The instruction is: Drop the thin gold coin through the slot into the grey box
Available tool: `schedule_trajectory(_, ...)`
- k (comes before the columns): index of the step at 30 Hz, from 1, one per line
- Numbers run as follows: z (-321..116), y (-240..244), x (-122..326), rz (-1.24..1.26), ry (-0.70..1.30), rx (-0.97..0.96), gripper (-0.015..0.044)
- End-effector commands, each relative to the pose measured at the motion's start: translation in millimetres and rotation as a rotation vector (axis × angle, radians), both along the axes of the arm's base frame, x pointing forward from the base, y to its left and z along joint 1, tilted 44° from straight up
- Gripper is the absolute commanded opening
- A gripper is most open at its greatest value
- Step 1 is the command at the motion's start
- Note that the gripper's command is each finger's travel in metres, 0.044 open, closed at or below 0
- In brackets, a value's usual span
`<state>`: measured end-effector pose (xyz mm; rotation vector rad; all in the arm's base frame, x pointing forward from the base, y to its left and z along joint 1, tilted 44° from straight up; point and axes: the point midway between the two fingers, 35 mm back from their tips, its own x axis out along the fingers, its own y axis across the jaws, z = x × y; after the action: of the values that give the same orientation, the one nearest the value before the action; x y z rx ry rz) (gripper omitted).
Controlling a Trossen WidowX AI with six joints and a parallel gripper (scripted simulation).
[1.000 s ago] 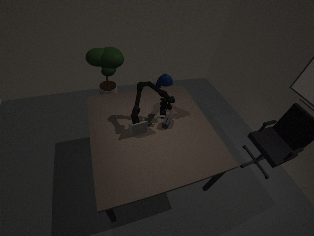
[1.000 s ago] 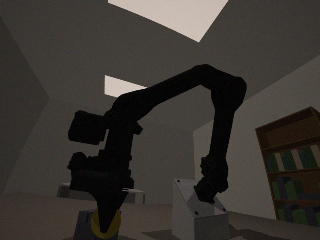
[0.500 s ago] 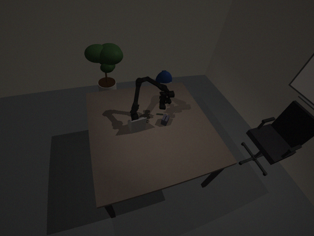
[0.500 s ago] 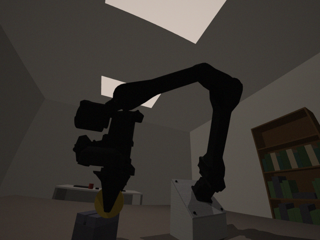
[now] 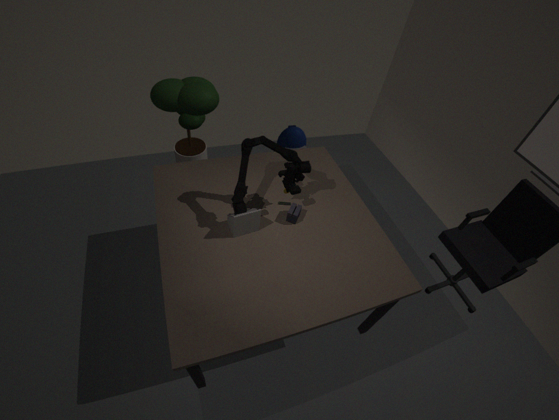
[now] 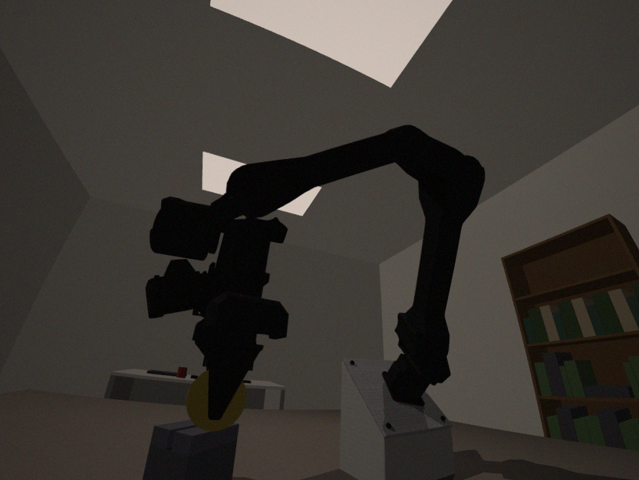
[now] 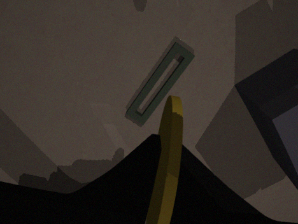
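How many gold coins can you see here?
1. The gold coin is pinched upright in the arm's jaws, above the table. Any inside the closed box would be hidden.

Office-like room | swivel chair [image 5: 485, 246], 3 o'clock | potted plant [image 5: 191, 101], 11 o'clock | bookshelf [image 6: 527, 345], 3 o'clock, exterior view

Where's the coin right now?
The coin is clamped in the hand, raised off the table; the wrist view shows the green holder beyond it, its slot vacant.
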<state>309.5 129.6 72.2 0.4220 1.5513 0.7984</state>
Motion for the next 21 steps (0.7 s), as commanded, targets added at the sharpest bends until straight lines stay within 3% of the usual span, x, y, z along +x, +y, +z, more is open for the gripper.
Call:
schedule_trajectory(1,-1.2,-1.6,0.4,0.082,-0.076,0.014,0.0000)
schedule_trajectory(21,-4.0,-4.6,2.5,0.545,-0.517,0.114,0.0000)
